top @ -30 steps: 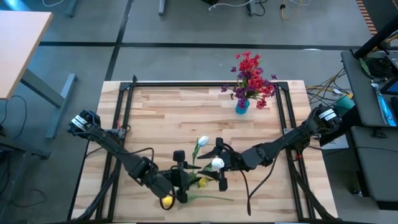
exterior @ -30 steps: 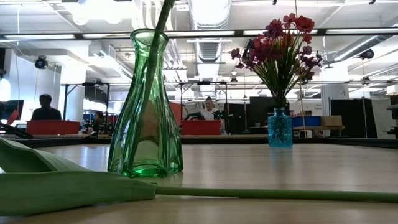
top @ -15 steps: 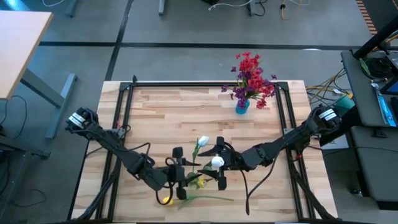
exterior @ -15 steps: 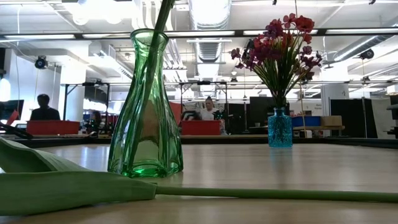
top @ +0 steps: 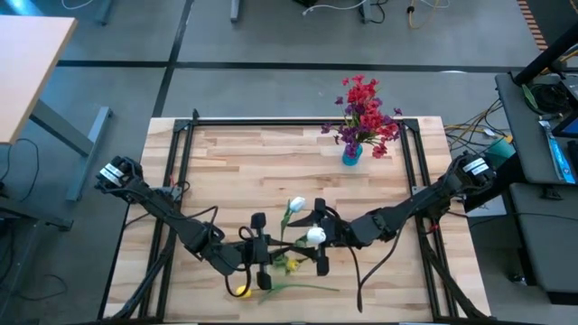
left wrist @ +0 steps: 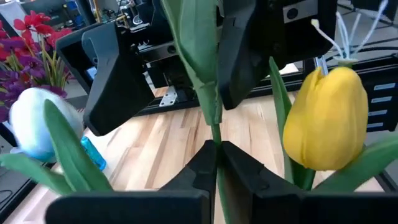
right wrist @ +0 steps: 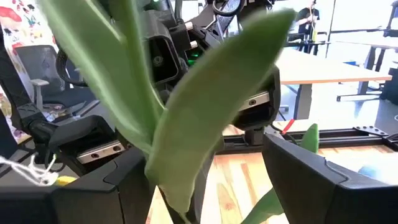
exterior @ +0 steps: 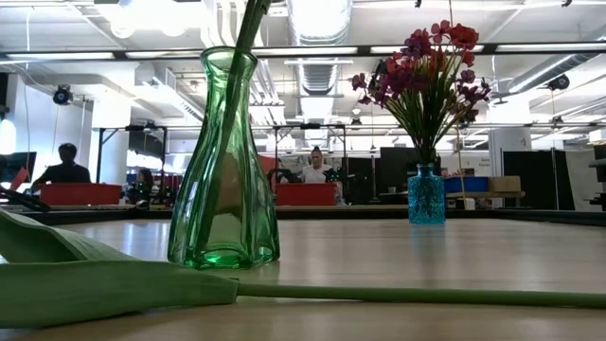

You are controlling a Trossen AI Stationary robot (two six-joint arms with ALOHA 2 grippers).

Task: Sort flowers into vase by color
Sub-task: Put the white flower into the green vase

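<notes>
Movement since a second ago: your left gripper (top: pixel 259 263) has barely moved, fingers pinched on a thin green tulip stem (left wrist: pixel 214 134), while the right gripper (top: pixel 320 240), open, brackets the vase, so insertion looks near.

Open-plan lab: exposed ceiling ducts (exterior: pixel 317 24), workbenches (exterior: pixel 80 194), cables (top: pixel 470 126).

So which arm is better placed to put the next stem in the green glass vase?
Left, probably. The left gripper is shut on a thin green stem beside the yellow tulip, while the right gripper is open.
</notes>
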